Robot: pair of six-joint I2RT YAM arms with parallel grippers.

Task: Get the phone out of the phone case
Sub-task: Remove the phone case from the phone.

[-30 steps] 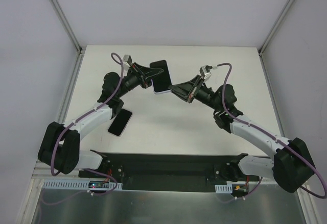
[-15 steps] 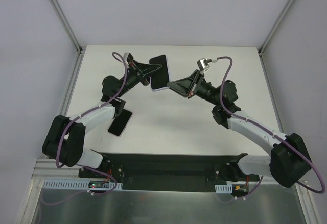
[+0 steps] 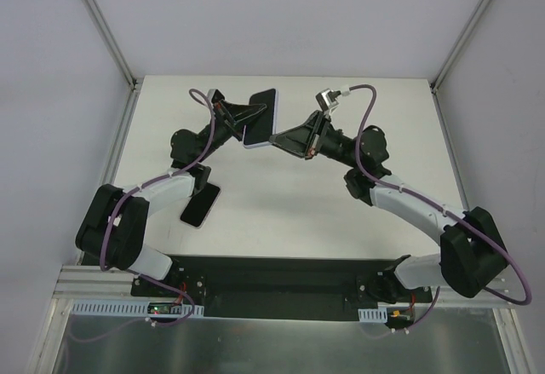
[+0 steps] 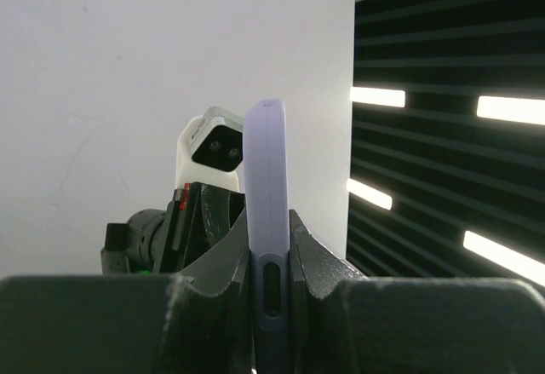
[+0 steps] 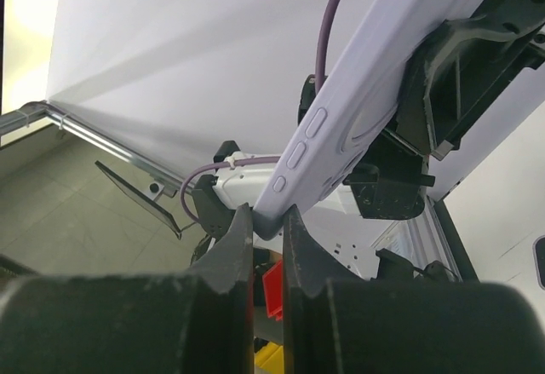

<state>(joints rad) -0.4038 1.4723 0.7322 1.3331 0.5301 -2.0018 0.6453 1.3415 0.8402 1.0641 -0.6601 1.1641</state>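
Note:
A black-faced phone [image 3: 263,108] sits in a lavender phone case [image 3: 253,145], held up above the table's far middle. My left gripper [image 3: 248,123] is shut across the case's flat faces. In the left wrist view the case [image 4: 267,178] stands edge-on between the fingers of the left gripper [image 4: 270,263]. My right gripper [image 3: 274,139] is shut on the case's lower corner. In the right wrist view that gripper [image 5: 266,223] pinches the corner, and the case's back [image 5: 362,106] with its side buttons slants up to the right.
A second dark phone [image 3: 199,206] lies flat on the white table [image 3: 289,212], near the left forearm. The table is walled at the back and sides. A black base rail [image 3: 272,276] runs along the near edge.
Both grippers have carried the cased phone a little higher. The right forearm has swung left and stretched out further. Both grips have held.

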